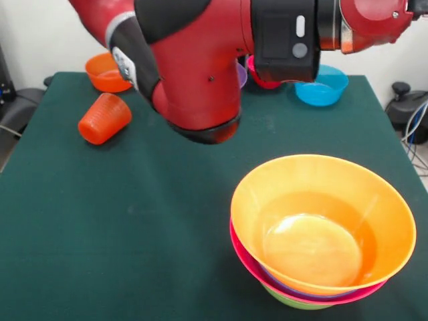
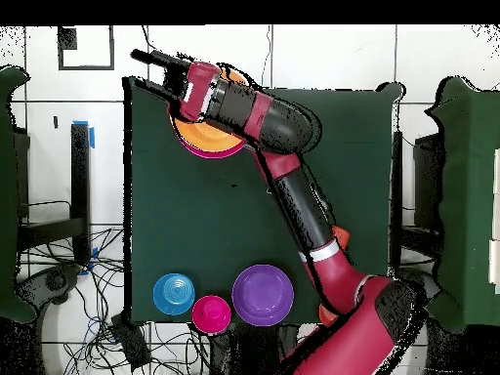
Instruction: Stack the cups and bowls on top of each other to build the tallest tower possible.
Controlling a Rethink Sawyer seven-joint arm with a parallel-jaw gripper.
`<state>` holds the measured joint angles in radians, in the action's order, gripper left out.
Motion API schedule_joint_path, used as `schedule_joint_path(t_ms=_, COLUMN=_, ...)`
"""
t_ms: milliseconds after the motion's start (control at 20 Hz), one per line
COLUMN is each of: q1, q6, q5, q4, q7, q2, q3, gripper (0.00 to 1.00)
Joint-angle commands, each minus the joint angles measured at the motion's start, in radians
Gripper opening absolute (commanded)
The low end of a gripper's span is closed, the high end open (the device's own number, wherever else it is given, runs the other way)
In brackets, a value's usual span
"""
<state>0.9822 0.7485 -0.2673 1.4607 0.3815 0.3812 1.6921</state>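
Green-clothed table (image 1: 134, 221) holds the tower (image 1: 321, 234), big orange bowl on top, by its front-right edge in the front view; gripper (image 2: 148, 68) hangs spread and empty past it, so the toppled cup (image 1: 104, 118) near the far-left corner needs a centred, upright placement.

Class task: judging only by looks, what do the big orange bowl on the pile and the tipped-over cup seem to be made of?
Big orange bowl: probably glossy plastic, with bright highlights on its smooth inside. Tipped-over cup: likely plastic too, orange-red and faintly ribbed, duller in look; whether it is translucent is hard to tell.
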Motion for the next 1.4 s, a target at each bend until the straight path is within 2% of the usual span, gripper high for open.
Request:
schedule_joint_path(t_ms=50, q1=-0.007, q6=-0.177, q5=-0.122, q4=-0.097, q7=-0.293, q2=-0.174, q3=-0.266, gripper=1.00)
schedule_joint_path(t_ms=250, q1=-0.032, q6=-0.323, q5=-0.191, q4=-0.075, q7=-0.471, q2=-0.354, q3=-0.401, gripper=1.00)
schedule_joint_path(t_ms=350, q1=-0.063, q6=-0.370, q5=-0.190, q4=-0.068, q7=-0.576, q2=-0.453, q3=-0.492, gripper=1.00)
schedule_joint_path(t_ms=450, q1=-0.116, q6=-0.409, q5=-0.187, q4=-0.069, q7=-0.688, q2=-0.574, q3=-0.616, gripper=1.00)
schedule_joint_path(t_ms=650, q1=-0.191, q6=-0.483, q5=-0.162, q4=-0.057, q7=-0.796, q2=-0.733, q3=-0.797, gripper=1.00)
schedule_joint_path(t_ms=850, q1=-0.269, q6=-0.463, q5=-0.138, q4=-0.061, q7=-0.881, q2=-0.874, q3=-0.962, gripper=1.00)
schedule_joint_path(t_ms=1000, q1=-0.298, q6=-0.416, q5=-0.146, q4=-0.069, q7=-0.884, q2=-0.932, q3=-1.009, gripper=1.00)
schedule_joint_path(t_ms=1150, q1=-0.306, q6=-0.351, q5=-0.156, q4=-0.078, q7=-0.852, q2=-0.948, q3=-1.014, gripper=1.00)
schedule_joint_path(t_ms=1400, q1=-0.311, q6=-0.291, q5=-0.071, q4=-0.072, q7=-0.925, q2=-0.945, q3=-1.029, gripper=1.00)
